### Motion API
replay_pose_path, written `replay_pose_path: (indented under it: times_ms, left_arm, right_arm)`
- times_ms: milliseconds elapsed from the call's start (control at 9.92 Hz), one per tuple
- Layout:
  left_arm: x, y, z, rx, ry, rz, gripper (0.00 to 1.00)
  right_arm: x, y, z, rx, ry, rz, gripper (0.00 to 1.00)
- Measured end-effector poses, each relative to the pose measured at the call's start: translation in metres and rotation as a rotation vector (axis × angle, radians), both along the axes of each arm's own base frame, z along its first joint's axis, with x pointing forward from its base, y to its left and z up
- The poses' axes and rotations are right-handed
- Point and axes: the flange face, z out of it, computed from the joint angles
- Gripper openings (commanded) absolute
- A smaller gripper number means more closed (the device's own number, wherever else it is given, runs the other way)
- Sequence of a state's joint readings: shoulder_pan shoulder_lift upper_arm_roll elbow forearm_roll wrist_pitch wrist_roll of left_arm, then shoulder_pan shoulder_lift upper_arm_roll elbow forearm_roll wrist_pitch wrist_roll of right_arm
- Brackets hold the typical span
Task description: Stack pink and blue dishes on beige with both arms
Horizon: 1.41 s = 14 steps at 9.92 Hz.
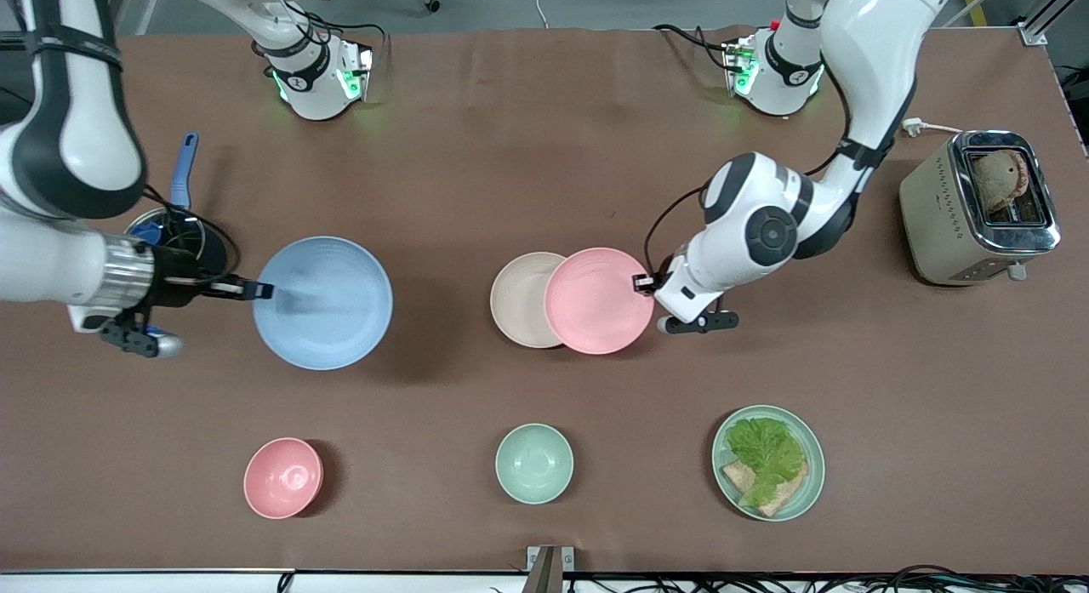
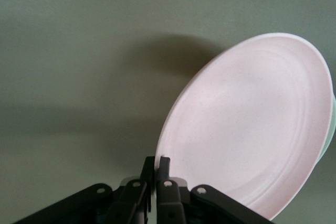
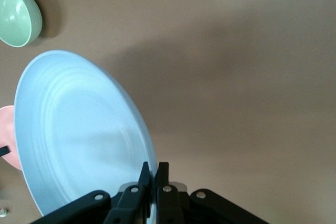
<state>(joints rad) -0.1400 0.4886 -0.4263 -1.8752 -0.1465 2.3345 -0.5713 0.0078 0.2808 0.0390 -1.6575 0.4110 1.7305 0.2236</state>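
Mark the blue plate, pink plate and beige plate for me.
blue plate (image 1: 327, 308): front view, middle of its face.
pink plate (image 1: 595, 299): front view, centre of its face.
beige plate (image 1: 519, 299): front view, its uncovered part.

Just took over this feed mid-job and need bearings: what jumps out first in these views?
Both arms carry plates: the right gripper is shut on the rim of the blue plate, held above the table toward the right arm's end. The left gripper is shut on the pink plate, which overlaps the beige plate mid-table. A toaster with bread stands at the left arm's end.
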Motion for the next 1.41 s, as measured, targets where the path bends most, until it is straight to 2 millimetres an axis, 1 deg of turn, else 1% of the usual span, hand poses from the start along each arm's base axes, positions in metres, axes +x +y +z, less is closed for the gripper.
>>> replay_pose_path:
  times_ms: [202,303,403,504,605,706,807,908,1008,1109,1210,1311,1412]
  left_arm:
    - [-0.016,-0.036,-0.016,-0.013,0.001,0.043,0.03]
    - [-0.023,-0.051,-0.023,-0.029,0.004,0.06,0.04]
    - [-0.029,-0.062,-0.031,-0.043,0.003,0.075,0.05]
    - [-0.033,-0.07,-0.04,-0.045,0.0,0.082,0.06]
    - [-0.036,-0.074,-0.047,-0.041,-0.005,0.087,0.06]
    - [-0.036,-0.076,-0.053,-0.041,-0.015,0.094,0.11]
    - [-0.037,-0.078,-0.059,-0.045,-0.022,0.104,0.22]
    - [-0.038,-0.08,-0.063,-0.046,-0.02,0.118,0.42]
    - [-0.037,-0.081,-0.063,-0.048,-0.021,0.131,0.96]
    - [-0.035,-0.082,-0.059,-0.054,-0.027,0.14,1.0]
    - [-0.031,-0.081,-0.053,-0.059,-0.036,0.146,1.0]
    - [-0.029,-0.08,-0.044,-0.059,-0.048,0.147,1.0]
    - [-0.024,-0.074,-0.03,-0.045,-0.059,0.147,1.0]
  right_arm:
    - [-0.005,0.03,-0.015,-0.003,0.005,-0.015,0.01]
    - [-0.007,0.044,-0.022,-0.006,0.004,-0.028,0.01]
    - [-0.009,0.057,-0.026,-0.006,0.002,-0.034,0.01]
    - [-0.011,0.067,-0.031,-0.006,-0.005,-0.035,0.01]
    - [-0.014,0.076,-0.041,-0.007,-0.016,-0.039,0.01]
    - [-0.019,0.086,-0.054,-0.009,-0.03,-0.04,0.01]
    - [-0.024,0.092,-0.066,-0.012,-0.035,-0.041,0.01]
    - [-0.028,0.098,-0.074,-0.013,-0.031,-0.036,0.01]
    - [-0.033,0.108,-0.076,-0.011,-0.028,-0.026,0.01]
    - [-0.037,0.121,-0.078,-0.008,-0.03,-0.019,0.01]
    - [-0.043,0.139,-0.081,-0.004,-0.041,-0.018,0.01]
    - [-0.052,0.16,-0.087,-0.001,-0.06,-0.027,0.01]
    - [-0.062,0.182,-0.097,0.002,-0.078,-0.044,0.01]
